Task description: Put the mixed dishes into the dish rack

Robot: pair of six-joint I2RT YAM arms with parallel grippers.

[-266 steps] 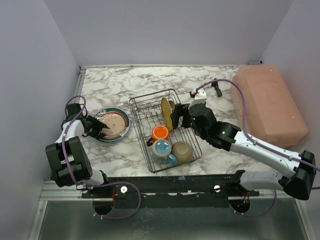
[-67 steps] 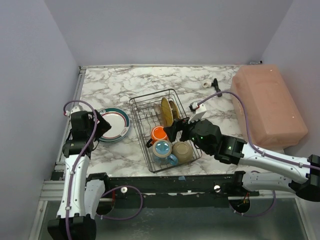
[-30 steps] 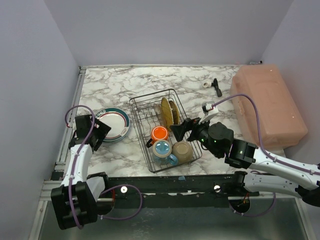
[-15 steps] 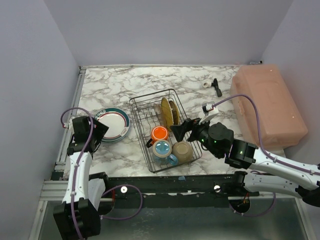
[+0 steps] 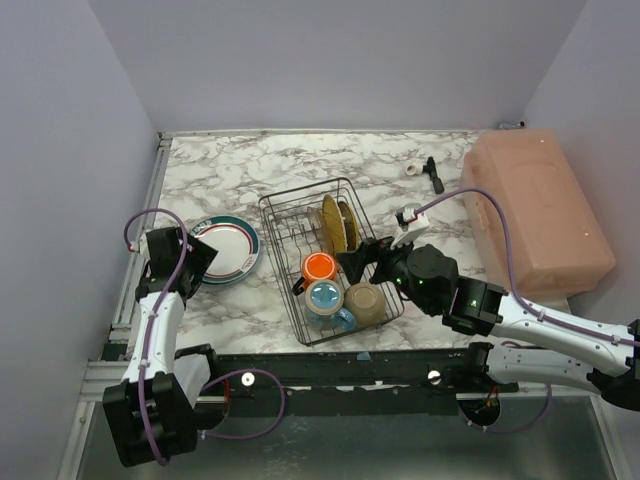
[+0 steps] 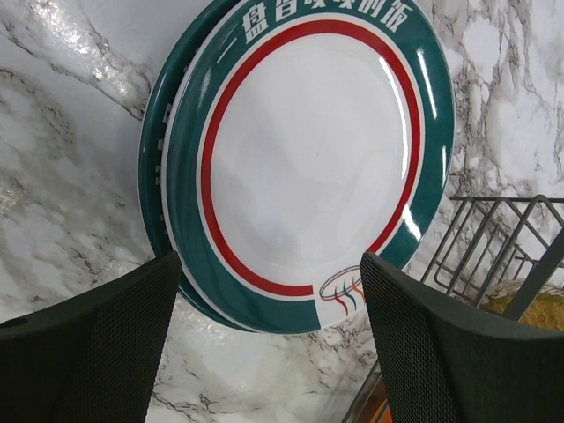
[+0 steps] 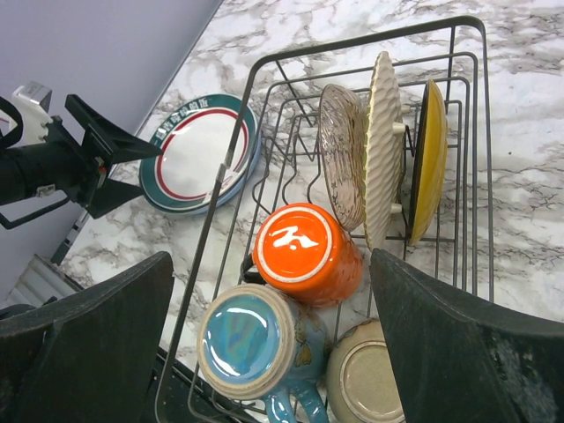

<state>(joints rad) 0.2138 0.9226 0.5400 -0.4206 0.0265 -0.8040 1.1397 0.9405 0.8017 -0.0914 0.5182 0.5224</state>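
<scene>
Item: green-rimmed white ceramic plate (image 6: 308, 159), lying flat on the marble counter (image 6: 53, 132) left of the black wire dish rack (image 5: 285, 215), no longer carrying the pink plate (image 7: 339, 154), which is now standing racked; left fingers (image 6: 88, 352), apart, are straddling its near edge; right fingers (image 7: 97, 352), apart, are hovering beside the rack. Probably not the last pickup.

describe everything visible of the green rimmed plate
The green-rimmed plate is glossy and ceramic-looking: white centre, red ring, green rim with white characters and a small logo. It lies flat, face up, apparently stacked on a similar plate on the marble table, left of the dish rack. The open left gripper straddles its near edge; contact unclear.
</scene>
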